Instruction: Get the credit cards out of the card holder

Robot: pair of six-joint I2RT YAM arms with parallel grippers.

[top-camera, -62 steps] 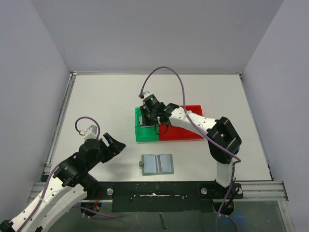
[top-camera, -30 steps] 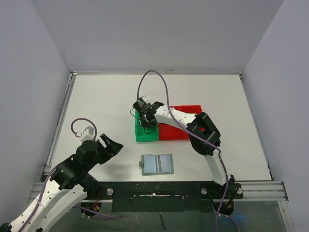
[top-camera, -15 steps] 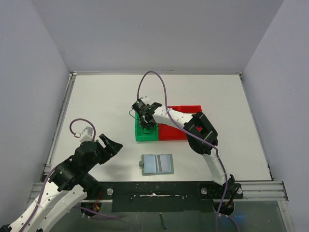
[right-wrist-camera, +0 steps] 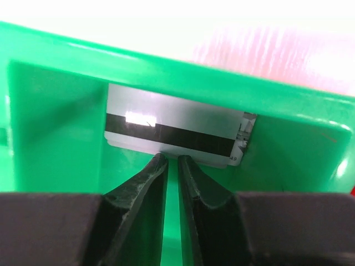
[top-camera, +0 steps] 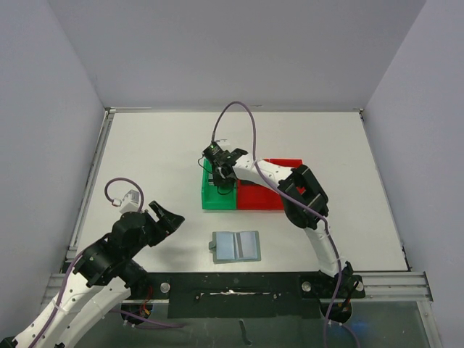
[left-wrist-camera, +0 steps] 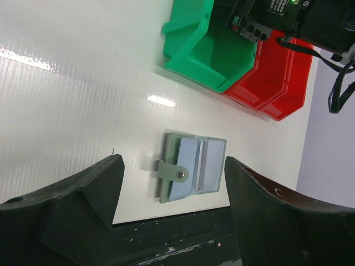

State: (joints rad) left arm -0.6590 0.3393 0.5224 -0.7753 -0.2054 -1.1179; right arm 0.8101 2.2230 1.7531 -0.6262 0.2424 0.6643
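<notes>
The card holder lies open and flat near the table's front edge, its pale blue panels up; it also shows in the left wrist view. I cannot tell cards from panels there. At least two credit cards, the top one silver-white with a black stripe, lie inside the green bin by its far wall. My right gripper reaches into that bin, jaws a narrow gap apart, tips at the cards' near edge, holding nothing. My left gripper is wide open and empty, to the left of the card holder.
A red bin stands against the green bin's right side; both show in the left wrist view, the red bin to the right of the green bin. The black front rail runs just below the card holder.
My right gripper moved left from the bins' middle to the green bin's far left part and dipped in. My left arm drew back a little towards the left.
</notes>
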